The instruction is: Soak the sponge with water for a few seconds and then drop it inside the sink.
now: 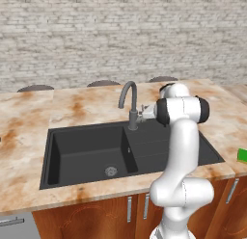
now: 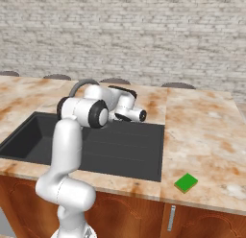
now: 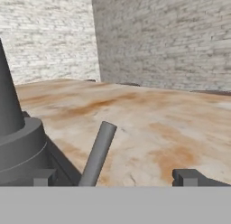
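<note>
Our arm (image 1: 179,151) folds forward over the sink (image 1: 144,153), with the gripper (image 3: 115,178) spread wide around the faucet's handle (image 3: 97,155), beside its base (image 3: 20,151). The sponge (image 2: 186,183) lies near the counter's (image 2: 202,131) front edge, right of the sink.

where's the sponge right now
The sponge lies flat on the marble counter to the right of the sink, near the counter's front edge in the right base view, well apart from the gripper at the faucet.
</note>
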Robot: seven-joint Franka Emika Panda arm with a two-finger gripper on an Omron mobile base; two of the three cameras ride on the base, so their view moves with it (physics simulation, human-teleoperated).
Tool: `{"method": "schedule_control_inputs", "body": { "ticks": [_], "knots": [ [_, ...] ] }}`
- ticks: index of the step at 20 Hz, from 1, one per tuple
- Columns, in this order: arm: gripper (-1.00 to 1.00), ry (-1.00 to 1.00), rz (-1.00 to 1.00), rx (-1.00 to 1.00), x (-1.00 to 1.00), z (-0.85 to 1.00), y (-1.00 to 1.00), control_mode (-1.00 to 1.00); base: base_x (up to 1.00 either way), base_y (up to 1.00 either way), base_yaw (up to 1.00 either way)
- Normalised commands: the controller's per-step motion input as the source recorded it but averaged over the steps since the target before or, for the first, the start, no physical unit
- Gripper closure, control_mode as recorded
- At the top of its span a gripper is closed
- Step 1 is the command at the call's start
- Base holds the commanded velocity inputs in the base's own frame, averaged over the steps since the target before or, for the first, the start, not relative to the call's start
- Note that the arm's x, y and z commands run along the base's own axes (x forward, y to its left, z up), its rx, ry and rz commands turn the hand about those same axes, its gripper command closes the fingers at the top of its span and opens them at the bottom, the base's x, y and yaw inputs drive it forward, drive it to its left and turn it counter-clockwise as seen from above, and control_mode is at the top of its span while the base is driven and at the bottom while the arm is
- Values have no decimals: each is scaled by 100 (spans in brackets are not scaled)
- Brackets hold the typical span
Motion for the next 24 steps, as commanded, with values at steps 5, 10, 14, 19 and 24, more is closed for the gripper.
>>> {"method": "schedule_control_inputs", "body": {
  "ticks": [5, 10, 14, 19, 24],
  "knots": [
    [-100, 0, -1, 0, 17, -10, 0, -100, 0, 0, 0],
    [-100, 0, -3, 0, 24, -8, 0, -100, 0, 0, 0],
    [-100, 0, -5, 0, 27, -8, 1, -100, 0, 0, 0],
    [-100, 0, -12, 0, 35, -8, 0, -100, 0, 0, 0],
    [-100, 0, -13, 0, 27, -10, 0, -100, 0, 0, 0]
  ]
}}
